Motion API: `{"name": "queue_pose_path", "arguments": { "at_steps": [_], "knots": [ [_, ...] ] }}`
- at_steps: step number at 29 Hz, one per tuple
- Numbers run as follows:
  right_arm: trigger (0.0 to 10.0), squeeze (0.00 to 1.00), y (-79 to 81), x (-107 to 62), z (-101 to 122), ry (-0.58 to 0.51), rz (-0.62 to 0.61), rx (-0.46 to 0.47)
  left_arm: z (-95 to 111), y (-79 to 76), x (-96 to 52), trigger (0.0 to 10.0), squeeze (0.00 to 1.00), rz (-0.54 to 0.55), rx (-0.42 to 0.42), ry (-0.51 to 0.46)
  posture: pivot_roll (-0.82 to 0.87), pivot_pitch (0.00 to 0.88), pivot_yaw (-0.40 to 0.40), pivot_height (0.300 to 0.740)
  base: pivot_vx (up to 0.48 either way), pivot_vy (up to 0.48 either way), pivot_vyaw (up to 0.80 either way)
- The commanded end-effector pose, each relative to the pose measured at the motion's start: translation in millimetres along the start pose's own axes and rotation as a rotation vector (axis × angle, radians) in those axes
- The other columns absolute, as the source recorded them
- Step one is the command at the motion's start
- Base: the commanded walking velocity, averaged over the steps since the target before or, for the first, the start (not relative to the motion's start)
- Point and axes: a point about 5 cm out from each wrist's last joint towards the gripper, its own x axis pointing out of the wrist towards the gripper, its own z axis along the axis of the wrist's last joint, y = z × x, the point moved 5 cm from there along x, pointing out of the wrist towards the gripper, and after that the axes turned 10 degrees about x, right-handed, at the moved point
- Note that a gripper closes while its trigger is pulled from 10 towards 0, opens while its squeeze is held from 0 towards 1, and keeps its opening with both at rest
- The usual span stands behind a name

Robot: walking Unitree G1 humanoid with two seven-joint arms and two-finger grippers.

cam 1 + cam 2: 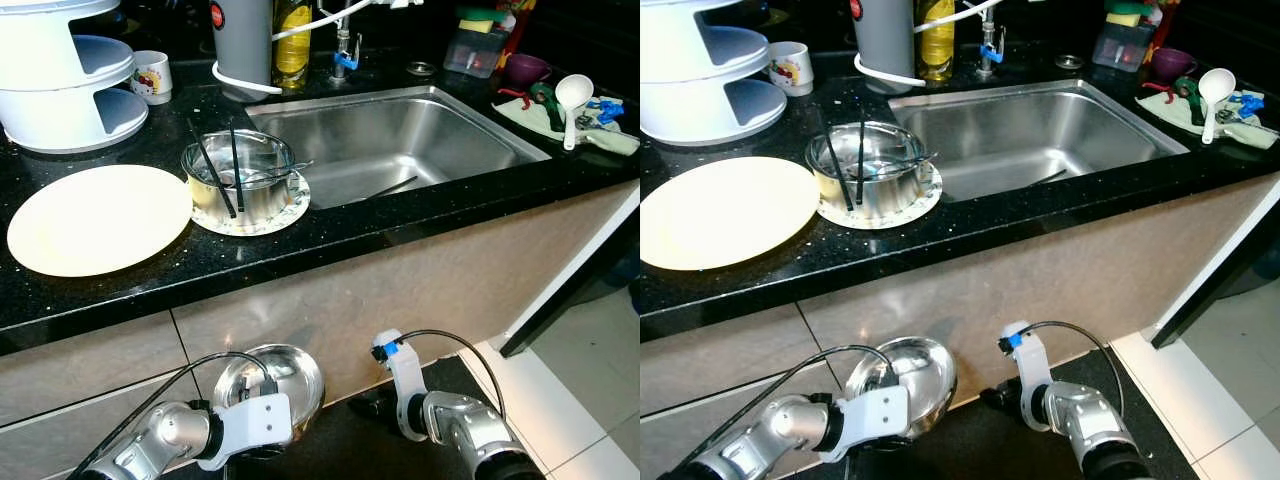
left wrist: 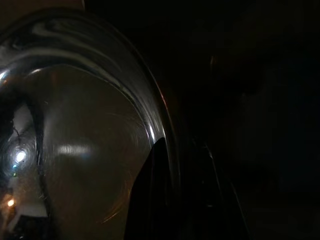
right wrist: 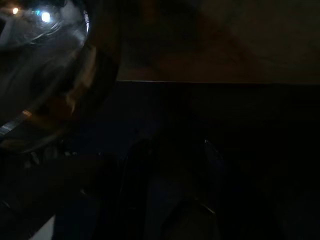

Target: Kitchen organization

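Steel bowl (image 1: 272, 385) low before the counter (image 1: 400, 215), rim pinched in left claw (image 2: 172, 200); right claw's opening untellable.

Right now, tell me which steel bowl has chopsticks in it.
The steel bowl on the counter, sitting on a small plate beside the sink. The other steel bowl is held low by the left gripper, with nothing in it.

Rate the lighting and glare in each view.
Eye views: evenly lit and sharp, soft glare in the sink. Left wrist view: dark, bright glints on the steel bowl held by the left gripper. Right wrist view: nearly black.
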Motion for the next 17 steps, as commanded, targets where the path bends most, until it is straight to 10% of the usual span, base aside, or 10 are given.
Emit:
{"name": "queue_pose_path", "arguments": {
  "at_steps": [1, 15, 17],
  "knots": [
    [10.0, 0.00, -4.2, -0.1, -8, 0.019, -0.014, 0.040, -2, -10.2, 3.9, 0.0, 0.00, -0.034, 0.036, 0.014, -0.09, 0.185, -0.053, 0.740, 0.000, 0.000, 0.00],
    [10.0, 0.00, -9.5, 1.1, -10, 0.061, -0.024, 0.151, -24, -3.4, 12.4, 0.0, 0.00, 0.044, 0.336, 0.223, -0.09, 0.206, -0.056, 0.740, 0.000, 0.000, 0.00],
    [10.0, 0.54, -3.2, 3.7, -11, 0.078, 0.003, 0.153, -24, 0.6, 12.6, 0.0, 0.00, 0.093, 0.328, 0.233, -0.09, 0.208, -0.061, 0.740, 0.000, 0.000, 0.00]
  ]
}}
